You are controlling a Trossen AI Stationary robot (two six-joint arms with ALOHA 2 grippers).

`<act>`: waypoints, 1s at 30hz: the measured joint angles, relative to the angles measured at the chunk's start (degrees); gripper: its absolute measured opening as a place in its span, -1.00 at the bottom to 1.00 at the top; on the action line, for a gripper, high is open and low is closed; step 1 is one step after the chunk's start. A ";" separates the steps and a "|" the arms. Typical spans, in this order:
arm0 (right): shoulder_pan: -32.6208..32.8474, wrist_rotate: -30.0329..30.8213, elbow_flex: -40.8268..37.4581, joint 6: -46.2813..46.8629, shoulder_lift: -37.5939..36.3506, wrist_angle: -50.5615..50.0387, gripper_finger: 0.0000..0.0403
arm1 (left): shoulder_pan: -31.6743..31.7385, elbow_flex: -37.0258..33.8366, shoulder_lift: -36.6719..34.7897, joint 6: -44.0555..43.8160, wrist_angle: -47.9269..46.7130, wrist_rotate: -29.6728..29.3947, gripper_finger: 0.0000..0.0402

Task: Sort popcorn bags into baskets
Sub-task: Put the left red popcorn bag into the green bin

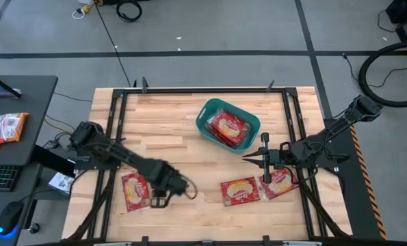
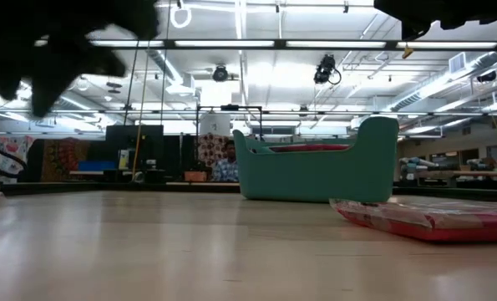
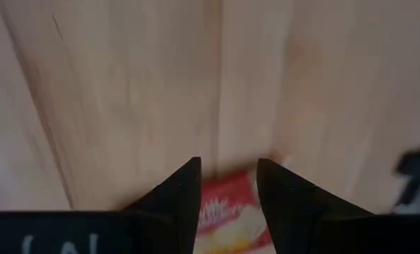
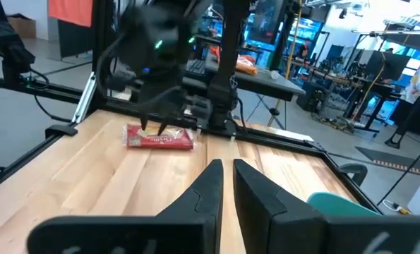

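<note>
The teal basket [image 1: 204, 123] [image 2: 315, 167] stands at the table's far middle with red popcorn bags [image 1: 229, 127] lying in it. Three more bags lie flat on the wood: one near left [image 1: 135, 191] [image 4: 160, 138], two near right [image 1: 240, 190] [image 1: 281, 182] [image 2: 436, 219]. My left gripper [image 1: 163, 199] [image 3: 227, 185] hovers open just right of the near-left bag, a strip of which [image 3: 227, 212] shows between its fingers. My right gripper [image 1: 258, 156] [image 4: 227, 175] hangs shut and empty above the near-right bags, level with the basket's near side.
Black frame rails [image 1: 114, 130] run along the table's edges. A side desk [image 1: 25, 102] on the left carries another snack packet [image 1: 5, 128], a keyboard and a mouse. Bare wood lies between the near-left and near-right bags. A person [image 2: 227, 163] sits far behind the table.
</note>
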 joint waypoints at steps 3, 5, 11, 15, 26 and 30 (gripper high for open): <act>0.00 -0.02 0.00 0.00 0.00 0.00 -0.80 | -2.83 -5.46 0.02 -2.33 -0.22 0.48 -0.29; -0.02 -0.02 0.00 -0.02 0.00 0.02 -0.80 | -4.03 -8.72 0.02 -2.96 -0.74 2.42 -0.29; -0.02 0.00 0.00 -0.62 0.00 1.12 -0.80 | -5.65 -17.40 0.02 -4.41 -0.11 11.81 -0.30; -0.02 0.00 0.00 -0.66 0.00 1.23 -0.80 | -5.67 -22.29 0.02 -5.60 4.90 13.52 -0.30; -0.03 0.02 0.00 -1.09 0.00 1.23 -0.80 | -0.85 -23.24 -0.81 -1.81 21.57 -15.74 -0.30; -0.02 0.02 0.00 -1.10 0.00 1.31 -0.80 | 1.64 -23.66 0.04 5.42 34.75 -32.53 -0.30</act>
